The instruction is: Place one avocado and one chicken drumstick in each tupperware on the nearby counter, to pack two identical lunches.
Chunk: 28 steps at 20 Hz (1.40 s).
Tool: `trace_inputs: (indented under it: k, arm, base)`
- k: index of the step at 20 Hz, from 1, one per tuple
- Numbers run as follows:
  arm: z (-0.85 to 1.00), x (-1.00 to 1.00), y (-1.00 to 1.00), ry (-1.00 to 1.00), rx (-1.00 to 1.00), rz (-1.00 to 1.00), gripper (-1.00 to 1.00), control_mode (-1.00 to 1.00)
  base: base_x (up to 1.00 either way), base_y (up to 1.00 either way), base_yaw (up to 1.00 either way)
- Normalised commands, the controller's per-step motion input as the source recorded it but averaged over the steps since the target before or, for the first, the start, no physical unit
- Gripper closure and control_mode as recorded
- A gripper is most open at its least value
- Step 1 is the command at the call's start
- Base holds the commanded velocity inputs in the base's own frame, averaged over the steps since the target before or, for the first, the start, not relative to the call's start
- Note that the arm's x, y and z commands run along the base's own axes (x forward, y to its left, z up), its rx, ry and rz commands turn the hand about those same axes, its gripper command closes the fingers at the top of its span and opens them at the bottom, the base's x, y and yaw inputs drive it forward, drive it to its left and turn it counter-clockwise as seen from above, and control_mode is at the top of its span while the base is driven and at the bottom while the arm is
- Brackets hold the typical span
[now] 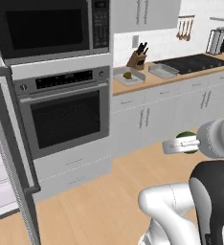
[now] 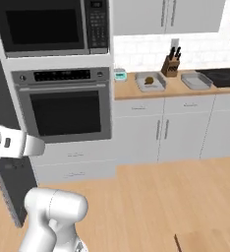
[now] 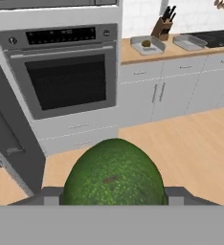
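Kitchen cabinets and a wood floor lie ahead of you, with a built-in oven off to the hand's left and a long wooden-topped counter far beyond it to the right.

Your hand is closed on a dark green avocado; in the hand view the fruit sits between the two finger tips and bulges up in front of the camera. From the left base view you can see the same avocado pinched at the end of the arm, held in the air well above the floor and well short of the counter.

Far ahead of the hand and to its right, two grey trays rest on the counter. The nearer tray already has a small olive-brown avocado inside it; you can see it in the right base view too, in the tray as a dark lump. The second tray lies further right, apart from the first. A knife block stands behind the gap between them, against the tiled wall. Beyond the second tray a black cooktop is set into the counter. No drumstick can be made out in these views at this range.
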Motion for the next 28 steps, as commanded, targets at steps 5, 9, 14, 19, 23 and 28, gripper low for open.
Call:
trace_inputs:
  k: [5,9,14,19,23,28]
  arm:
    - [0.0,0.0,0.0,0.0,0.0,0.0,1.0,1.0]
    - [0.0,0.0,0.0,0.0,0.0,0.0,1.0,1.0]
    - [0.0,0.0,0.0,0.0,0.0,0.0,1.0,1.0]
    - [0.0,0.0,0.0,0.0,0.0,0.0,1.0,1.0]
    - [0.0,0.0,0.0,0.0,0.0,0.0,1.0,1.0]
    - [0.0,0.0,0.0,0.0,0.0,0.0,1.0,1.0]
  base:
    - [1.0,-0.77,-0.13]
    - [1.0,-0.68,-0.12]
    - [1.0,-0.8,-0.12]
    - [1.0,-0.81,-0.1]
    - [1.0,-0.86,-0.15]
    - [1.0,-0.76,-0.24]
